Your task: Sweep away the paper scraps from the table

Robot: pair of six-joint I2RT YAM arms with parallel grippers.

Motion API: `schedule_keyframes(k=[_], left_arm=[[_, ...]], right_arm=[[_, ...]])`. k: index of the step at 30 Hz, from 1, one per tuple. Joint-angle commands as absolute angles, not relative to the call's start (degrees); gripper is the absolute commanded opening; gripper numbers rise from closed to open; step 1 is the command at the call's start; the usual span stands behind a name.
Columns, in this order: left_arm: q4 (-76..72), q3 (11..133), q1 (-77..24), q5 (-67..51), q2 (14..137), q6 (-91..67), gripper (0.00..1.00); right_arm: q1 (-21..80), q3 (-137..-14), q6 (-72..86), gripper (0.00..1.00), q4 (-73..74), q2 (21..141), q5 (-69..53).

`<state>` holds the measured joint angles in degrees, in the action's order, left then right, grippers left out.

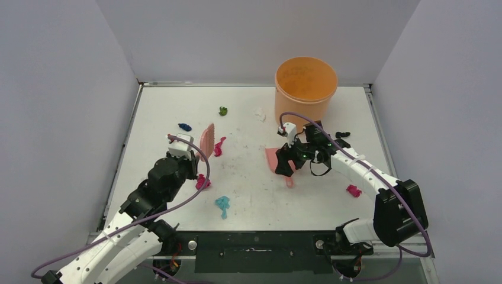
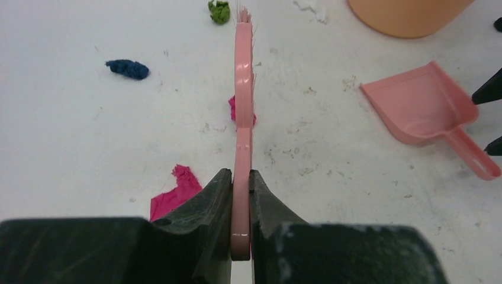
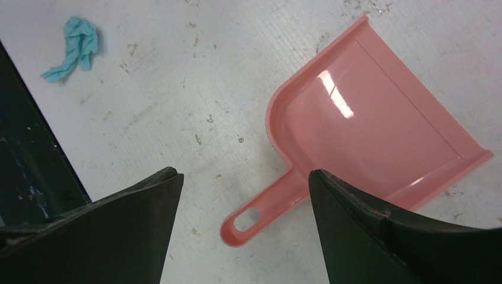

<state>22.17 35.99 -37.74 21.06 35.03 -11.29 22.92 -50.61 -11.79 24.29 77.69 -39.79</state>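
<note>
Now, left hand (image 2: pixel 240 175) pinching a pink brush (image 2: pixel 243 71); right hand (image 3: pixel 243 177) spread wide above a pink dustpan (image 3: pixel 367 118).
Thin plastic brush handle stands on edge between the pressed fingers, bristles at the far tip; the glossy dustpan lies flat, its looped handle below the gap between the open fingers; crumpled paper scraps (image 1: pixel 218 147) dot the desk (image 1: pixel 254 195): a magenta wad (image 2: pixel 174 192) just beside the left hand, dark blue (image 2: pixel 127 68) and green (image 2: pixel 219 10) farther out, white (image 2: pixel 311 7) near the round orange bucket (image 1: pixel 305 86), cyan (image 3: pixel 74 47) towards the near edge; the desk is white, scuffed, metal-edged; plain grey walls (image 1: pixel 248 35) enclose it.
</note>
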Motion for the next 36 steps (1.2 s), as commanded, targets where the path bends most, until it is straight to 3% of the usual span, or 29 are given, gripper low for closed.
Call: schedule_keyframes(k=[1, 6, 18, 32, 36], left_arm=[[14.3, 36.4, -37.1, 21.8, 33.2, -9.3, 0.00], [14.3, 36.5, -36.5, 22.7, 33.8, -9.3, 0.00], [13.1, 36.1, -35.0, 21.2, 34.2, -9.1, 0.00], [12.7, 35.9, -34.8, 20.3, 33.7, -9.1, 0.00], [12.8, 35.9, -34.8, 19.6, 34.1, -9.2, 0.00]], right_arm=[[27.0, -54.5, -14.9, 0.79, 26.9, 77.8, -31.4], [32.9, -52.5, -18.7, 0.85, 28.9, 75.9, -19.5], [35.0, -50.9, -23.5, 0.89, 32.0, 79.1, -11.4], [31.1, -52.2, -22.2, 0.84, 35.0, 82.1, -5.4], [27.0, -51.8, -23.9, 0.73, 35.4, 82.8, -12.0]])
